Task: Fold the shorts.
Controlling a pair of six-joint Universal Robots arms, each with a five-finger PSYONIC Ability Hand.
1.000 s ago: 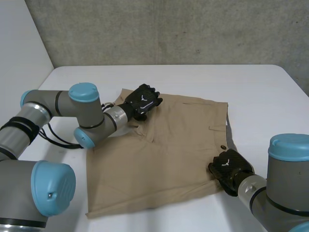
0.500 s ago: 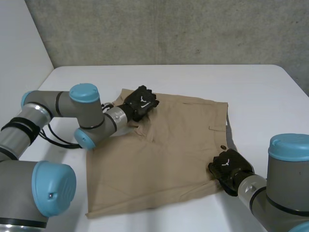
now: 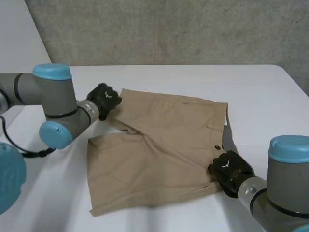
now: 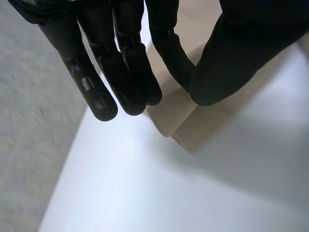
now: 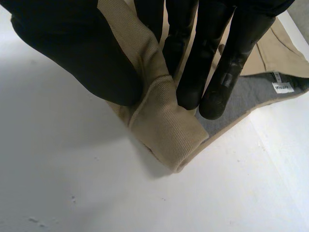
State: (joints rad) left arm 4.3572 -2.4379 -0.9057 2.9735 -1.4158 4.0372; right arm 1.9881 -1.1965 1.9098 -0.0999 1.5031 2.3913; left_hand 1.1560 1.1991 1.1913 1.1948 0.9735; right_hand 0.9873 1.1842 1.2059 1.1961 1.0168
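Tan shorts [image 3: 164, 154] lie spread flat on the white table [image 3: 193, 77]. My left hand [image 3: 104, 98] is at the shorts' far left corner. In the left wrist view its fingers [image 4: 120, 72] and thumb pinch that corner of the shorts [image 4: 176, 113], lifted a little off the table. My right hand [image 3: 231, 169] is at the near right corner, by the waistband. In the right wrist view its thumb [image 5: 72, 48] and fingers pinch a fold of the waistband [image 5: 164, 121], with grey lining [image 5: 241, 106] and a white label [image 5: 282, 87] showing beside it.
Bare white table surrounds the shorts on every side, widest at the far right [image 3: 260, 92]. A grey concrete wall [image 3: 169, 29] rises behind the table's far edge. A white panel [image 3: 19, 43] stands at the left.
My left hand has moved left from near the left end of the shorts' far edge to their far left corner and shut on it. The cloth there has been pulled out to the left. The right hand has not moved.
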